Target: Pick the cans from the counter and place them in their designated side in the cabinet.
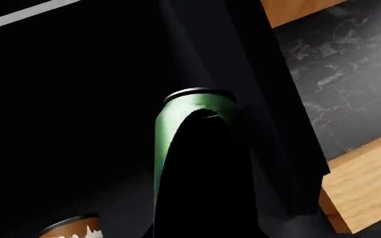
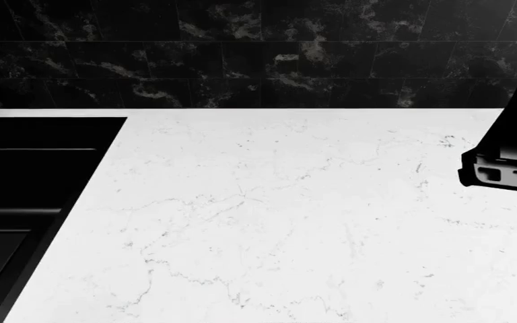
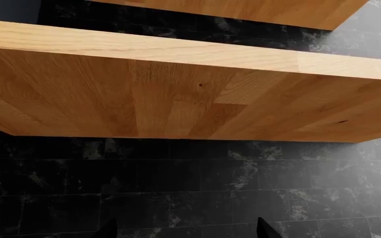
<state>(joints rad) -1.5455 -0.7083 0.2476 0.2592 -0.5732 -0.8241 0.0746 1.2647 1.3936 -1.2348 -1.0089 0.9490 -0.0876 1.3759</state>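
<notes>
Green can (image 1: pixel 177 129) beyond my left gripper (image 1: pixel 207 163), inside dark cabinet.
Brown-orange and white can (image 1: pixel 71 229) near it; right gripper (image 3: pixel 185 229) open, facing wooden shelf (image 3: pixel 177 94).

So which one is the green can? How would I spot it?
Look in the left wrist view, where everything is dark and shadowy beside the light wooden panel. The green can stands upright in the middle of that dark space, partly hidden by a black finger. It is tall, slim and green with a silvery rim, unlike the other can low down nearby, which has a brown-orange and white label.
</notes>
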